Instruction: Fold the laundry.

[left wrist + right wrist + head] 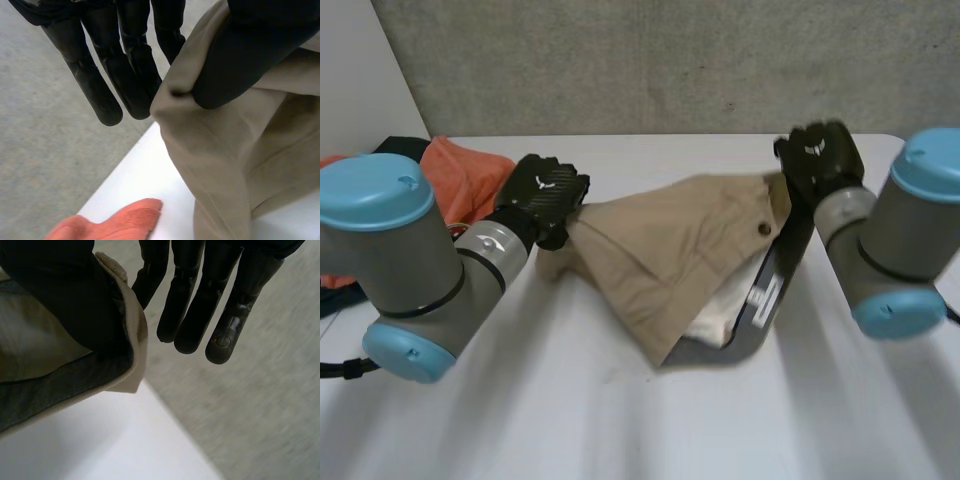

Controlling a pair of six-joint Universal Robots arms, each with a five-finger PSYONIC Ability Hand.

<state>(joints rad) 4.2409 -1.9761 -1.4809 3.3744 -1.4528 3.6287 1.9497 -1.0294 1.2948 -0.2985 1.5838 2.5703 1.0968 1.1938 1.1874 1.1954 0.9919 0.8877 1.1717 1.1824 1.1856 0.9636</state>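
On your left hand the fingers are straight and held close together. The thumb presses a fold of the tan garment against them, so that hand pinches the cloth at one end. On your right hand the fingers are also straight. Its thumb sits inside the garment's turned-over edge and clamps it against the nearest finger, so that hand pinches the opposite end. From the head view, the garment hangs stretched between the two hands over the middle of the worktop. Its upper edge runs from one hand to the other and the rest sags down to a point towards you. You cannot tell whether that lowest point touches the worktop. A button sits on the tan cloth just below the right hand. Under it, the garment's dark inner side shows with a white label on it. An orange cloth lies in a heap on the worktop beside and behind the left hand, apart from the garment. The left arm and right arm reach in from either side. A grey wall stands beyond the worktop's far edge.
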